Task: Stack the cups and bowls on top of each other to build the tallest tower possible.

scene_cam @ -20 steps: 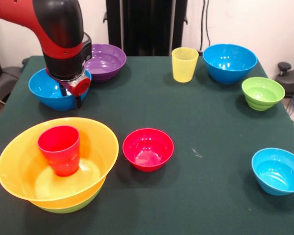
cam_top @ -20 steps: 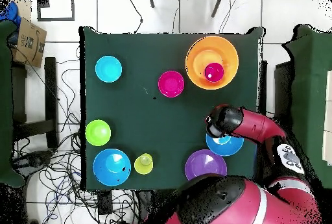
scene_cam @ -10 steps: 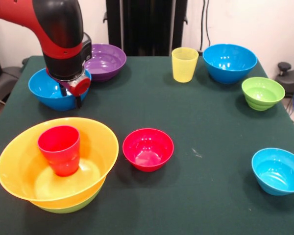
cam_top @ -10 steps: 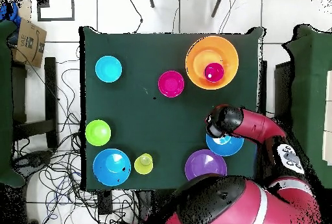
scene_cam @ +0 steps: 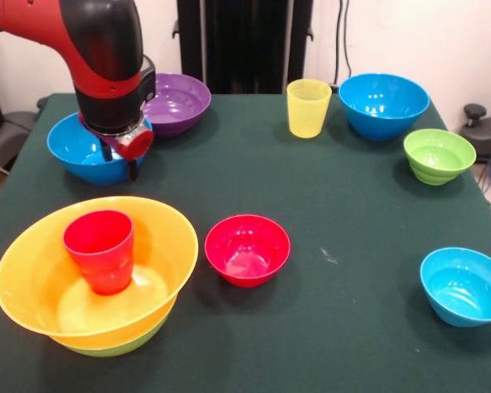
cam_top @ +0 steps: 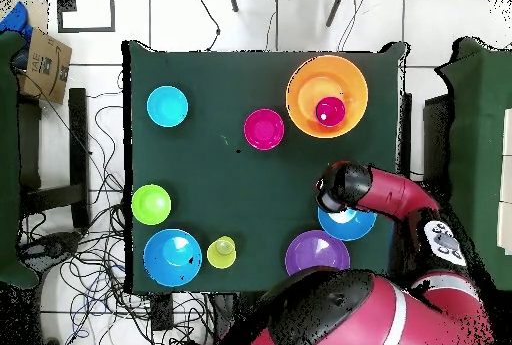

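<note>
One blue bowl [scene_cam: 86,151] sits under the gripper [scene_cam: 119,160], whose opening I cannot tell.

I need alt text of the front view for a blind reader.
A red and black robot arm hangs over a medium blue plastic bowl, behind a red plastic cup standing in a large orange plastic bowl. Other coloured bowls are spread over the green table.
</note>
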Controlling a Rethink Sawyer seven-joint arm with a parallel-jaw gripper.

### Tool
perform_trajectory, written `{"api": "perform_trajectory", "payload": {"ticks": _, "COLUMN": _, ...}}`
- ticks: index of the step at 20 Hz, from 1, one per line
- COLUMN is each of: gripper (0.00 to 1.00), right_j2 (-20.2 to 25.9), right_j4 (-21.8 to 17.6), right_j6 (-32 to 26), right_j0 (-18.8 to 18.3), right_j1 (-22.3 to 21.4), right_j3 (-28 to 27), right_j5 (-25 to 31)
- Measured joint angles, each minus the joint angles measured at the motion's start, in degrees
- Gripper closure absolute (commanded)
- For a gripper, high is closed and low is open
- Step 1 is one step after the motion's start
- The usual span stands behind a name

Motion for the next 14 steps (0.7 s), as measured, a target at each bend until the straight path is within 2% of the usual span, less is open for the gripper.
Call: {"api": "perform_trajectory", "payload": {"ticks": 14, "gripper": 0.00, "right_j2": -0.34, "right_j4": -0.01, "right_j6": 0.00, "right_j0": 1.00, "right_j1": -0.09, "right_j3": 0.00, "right_j5": 0.00}}
